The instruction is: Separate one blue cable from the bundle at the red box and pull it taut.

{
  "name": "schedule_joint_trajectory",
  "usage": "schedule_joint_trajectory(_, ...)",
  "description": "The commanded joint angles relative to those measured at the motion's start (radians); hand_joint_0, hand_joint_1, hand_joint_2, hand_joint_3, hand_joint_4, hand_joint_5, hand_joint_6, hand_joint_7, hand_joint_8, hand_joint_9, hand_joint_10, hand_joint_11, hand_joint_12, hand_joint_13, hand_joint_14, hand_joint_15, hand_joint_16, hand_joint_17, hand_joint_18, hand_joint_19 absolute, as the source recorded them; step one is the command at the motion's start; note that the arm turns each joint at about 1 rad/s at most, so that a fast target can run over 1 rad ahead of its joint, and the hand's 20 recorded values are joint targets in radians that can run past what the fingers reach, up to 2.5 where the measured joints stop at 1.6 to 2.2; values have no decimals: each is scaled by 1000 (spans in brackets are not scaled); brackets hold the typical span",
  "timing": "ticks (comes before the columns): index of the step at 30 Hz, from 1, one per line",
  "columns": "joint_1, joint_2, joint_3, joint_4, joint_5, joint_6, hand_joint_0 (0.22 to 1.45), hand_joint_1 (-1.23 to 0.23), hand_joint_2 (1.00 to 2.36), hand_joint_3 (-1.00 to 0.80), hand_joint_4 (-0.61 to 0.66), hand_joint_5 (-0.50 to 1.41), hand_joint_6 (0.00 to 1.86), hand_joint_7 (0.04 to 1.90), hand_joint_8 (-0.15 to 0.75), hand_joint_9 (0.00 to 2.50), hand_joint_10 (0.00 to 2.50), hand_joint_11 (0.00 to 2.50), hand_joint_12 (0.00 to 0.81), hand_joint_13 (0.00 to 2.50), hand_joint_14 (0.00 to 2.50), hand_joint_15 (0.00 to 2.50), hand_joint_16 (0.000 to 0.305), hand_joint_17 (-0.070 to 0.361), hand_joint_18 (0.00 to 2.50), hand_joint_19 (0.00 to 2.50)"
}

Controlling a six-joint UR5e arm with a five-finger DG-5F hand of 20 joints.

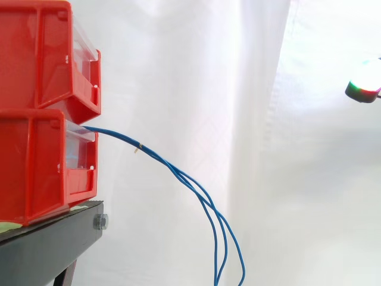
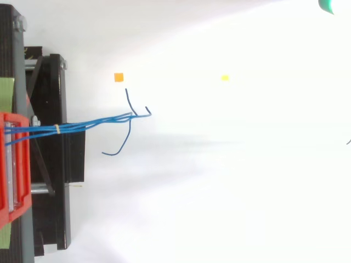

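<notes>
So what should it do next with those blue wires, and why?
Probably bring the hand down and in toward the blue cables, which droop slack from the lower red bin. The hand sits far off near the side view's right edge, touching nothing, so no cable is singled out yet.

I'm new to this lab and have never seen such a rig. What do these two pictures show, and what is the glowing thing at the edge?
Both pictures show one scene at one moment: one camera looks level from the side, the other down from above. Two red bins are stacked on a black stand before a white curtain. A bundle of blue cables leaves the lower bin, bound by a small tie, and droops. The glowing thing is part of the robot's hand; it is far from the cables and touches none. From above, an orange marker and a yellow marker also show.
</notes>
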Motion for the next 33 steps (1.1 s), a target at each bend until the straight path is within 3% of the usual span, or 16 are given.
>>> schedule_joint_trajectory(1, 0, 0, 0, -5, 0, 0, 530, -593, 1000, -500, 171, -201, 502, 778, 271, 672, 16, 452, 321, 703, 15, 367, 50, 112, 574, 678)
schedule_joint_trajectory(22, 7, 1, 0, -18, 3, 0, 540, -589, 1000, -500, 180, -197, 502, 775, 275, 681, 16, 456, 324, 705, 15, 377, 50, 112, 583, 688)
schedule_joint_trajectory(26, 16, 0, -2, -18, 23, -3, 542, -586, 1000, -500, 179, -197, 502, 776, 275, 680, 16, 465, 327, 705, 17, 365, 50, 112, 587, 687)
schedule_joint_trajectory(30, 33, 0, 0, -2, 71, -3, 543, -586, 1000, -500, 180, -197, 502, 773, 277, 678, 16, 459, 326, 705, 15, 370, 50, 112, 587, 680)
schedule_joint_trajectory(33, 43, 0, 0, 5, 86, -6, 544, -586, 1000, -500, 179, -197, 502, 773, 275, 679, 14, 466, 328, 705, 15, 372, 50, 112, 586, 680)
